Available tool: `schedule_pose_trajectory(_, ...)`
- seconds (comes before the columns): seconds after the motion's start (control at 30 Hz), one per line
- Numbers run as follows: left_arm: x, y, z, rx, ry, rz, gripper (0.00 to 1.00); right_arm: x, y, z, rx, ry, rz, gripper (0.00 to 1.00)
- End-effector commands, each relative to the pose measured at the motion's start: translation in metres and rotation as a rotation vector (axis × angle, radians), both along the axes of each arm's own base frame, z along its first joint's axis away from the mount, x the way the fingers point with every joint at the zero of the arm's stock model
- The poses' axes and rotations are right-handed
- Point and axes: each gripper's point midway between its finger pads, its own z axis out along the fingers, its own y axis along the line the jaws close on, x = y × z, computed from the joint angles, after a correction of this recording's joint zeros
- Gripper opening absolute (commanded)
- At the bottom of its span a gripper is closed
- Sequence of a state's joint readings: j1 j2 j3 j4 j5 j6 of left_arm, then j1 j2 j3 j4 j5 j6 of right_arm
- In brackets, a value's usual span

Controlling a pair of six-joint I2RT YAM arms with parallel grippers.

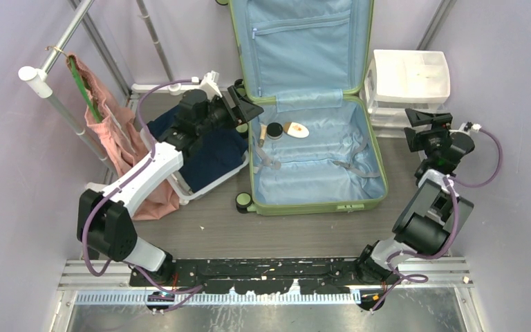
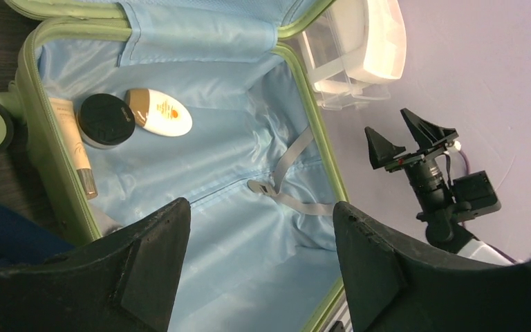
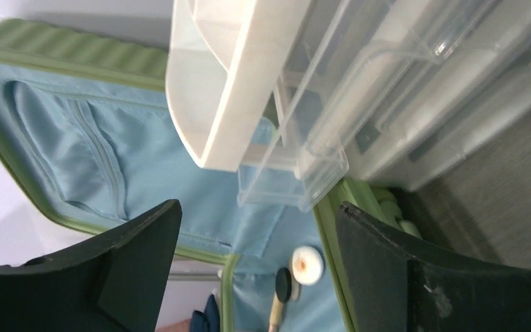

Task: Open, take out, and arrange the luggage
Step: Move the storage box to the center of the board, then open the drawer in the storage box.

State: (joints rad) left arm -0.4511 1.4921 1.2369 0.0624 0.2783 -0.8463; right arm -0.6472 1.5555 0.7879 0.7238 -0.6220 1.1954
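Observation:
The light-green luggage [image 1: 318, 203] lies open on the floor, its lid leaning on the back wall and its pale blue lining [image 2: 235, 152] showing. In its far left corner lie a black-lidded jar [image 1: 274, 130], a white oval bottle [image 1: 296, 129] and a beige tube [image 1: 263, 131]. My left gripper [image 1: 249, 100] hovers open over that corner, with nothing between its fingers [image 2: 152, 263]. The jar [image 2: 106, 120] and bottle [image 2: 159, 112] lie ahead of it. My right gripper [image 1: 426, 114] is open and empty, right of the luggage beside the drawer unit. Past its fingers [image 3: 380, 263] the lining [image 3: 145, 159] shows.
A white basket [image 1: 188, 195] with dark blue clothing stands left of the luggage. A pink garment [image 1: 110, 131] hangs on a white rack [image 1: 48, 90] at far left. A white plastic drawer unit [image 1: 408, 83] stands at the back right, close before the right wrist camera [image 3: 249, 83].

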Motion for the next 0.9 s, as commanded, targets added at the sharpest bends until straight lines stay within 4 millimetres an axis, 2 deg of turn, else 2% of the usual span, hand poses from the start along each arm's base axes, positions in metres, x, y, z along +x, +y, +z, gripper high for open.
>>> schedule_pose_trajectory(0.0,-0.013,0.010,0.036,0.008,-0.097,-0.020,0.76,-0.023,0.017,0.009,-0.179,0.148,0.085,0.90)
schedule_pose_trajectory(0.13,-0.019,0.021,0.033,0.079,-0.093,-0.008,0.77,-0.052,0.026,0.017,-0.317,0.357,0.166,1.00)
schedule_pose_trajectory(0.2,-0.023,0.027,0.029,0.105,-0.092,-0.001,0.78,-0.059,0.028,0.021,-0.323,0.433,0.205,1.00)
schedule_pose_trajectory(0.3,-0.026,0.036,0.021,0.113,-0.085,0.018,0.82,-0.061,0.021,0.027,-0.297,0.491,0.168,1.00)
schedule_pose_trajectory(0.4,-0.027,0.043,0.013,0.099,-0.074,0.036,0.83,-0.058,0.001,0.029,-0.275,0.551,0.041,1.00)
schedule_pose_trajectory(0.57,-0.026,0.046,0.010,0.077,-0.066,0.047,0.83,-0.049,-0.022,0.015,-0.141,0.691,-0.072,1.00)
schedule_pose_trajectory(0.67,-0.024,0.044,0.010,0.081,-0.058,0.040,0.83,-0.036,-0.027,0.016,-0.150,0.687,-0.095,1.00)
schedule_pose_trajectory(0.87,-0.019,0.041,0.004,0.075,-0.032,0.035,0.83,-0.010,-0.023,0.018,-0.177,0.687,-0.083,1.00)
